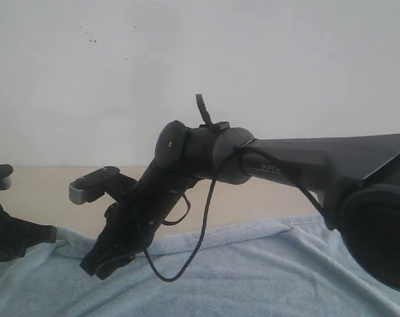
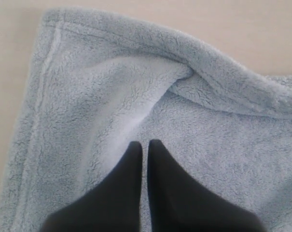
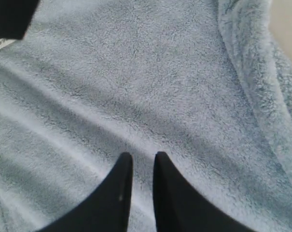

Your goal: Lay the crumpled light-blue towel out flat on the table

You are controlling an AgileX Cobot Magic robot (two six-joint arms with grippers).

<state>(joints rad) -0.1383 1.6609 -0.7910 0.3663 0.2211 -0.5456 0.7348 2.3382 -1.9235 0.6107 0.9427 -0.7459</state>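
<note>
- The towel (image 1: 252, 264) lies along the near part of the table (image 1: 47, 191). It is mostly opened out, with a long edge running across the middle of the exterior view and bare beige table beyond it up to the wall (image 1: 252, 66).
- The cloth is not fully flat. In the left wrist view a thick fold (image 2: 223, 87) rolls over near one corner, and a stitched hem (image 2: 44, 87) runs beside the table edge of the cloth.
- The left gripper (image 2: 145, 143) sits at the far left of the exterior view, at the towel's left end. Its jaws are closed to a hairline, tips above the cloth, and a pale ridge of cloth runs from near the tips to the fold, but it is shut on nothing.
- In the exterior view the towel's edge lies on the table and passes behind that gripper.
- The right arm (image 1: 305, 165) reaches from the right across the middle, and a black cable (image 1: 200, 231) hangs in a loop below it.
- The right gripper (image 3: 142, 155) points down onto the towel left of centre. Its jaws are narrow, with only a slim gap showing cloth between them, and long creases run toward the tips — it is not nipping the towel yet.
- A white printed label (image 3: 0, 44) shows at the edge of the right wrist view, partly under a dark shape I cannot make out.
</note>
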